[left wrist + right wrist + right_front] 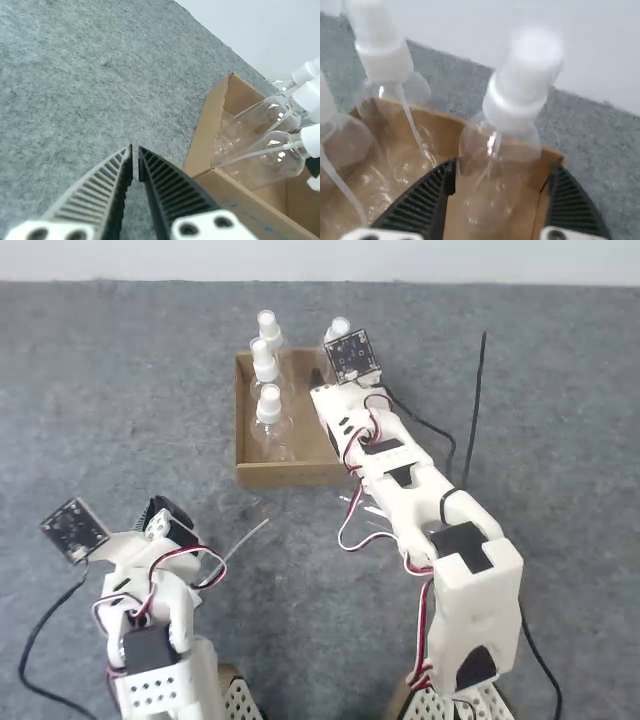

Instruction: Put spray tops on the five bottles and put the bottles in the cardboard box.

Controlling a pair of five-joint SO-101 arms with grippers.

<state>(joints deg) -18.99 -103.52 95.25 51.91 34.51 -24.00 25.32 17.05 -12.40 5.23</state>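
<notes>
**Fourth bottle at the box corner, right jaws apart**

The left end effector (135, 150) is closed on nothing. Its ribbed fingers meet at the tips above the bare grey tabletop (120, 390). There is open room all round it except ahead and to its right, where the cardboard box (285, 475) begins. The left wrist view brings out faint blue print on the box's near outer wall, too small to read.

Three capped bottles (272, 430) stand in a row along the box wall farthest from the right end effector (502, 170), with bare box floor between. That end effector is open, one finger on each side of a fourth bottle (485, 200) at the box's far corner. This bottle has its white spray top (525, 75) on. The right wrist view shows a strip of cardboard between this bottle and one finger.

A black cable (478, 390) lies on the tabletop beyond the right arm's outer side.
</notes>
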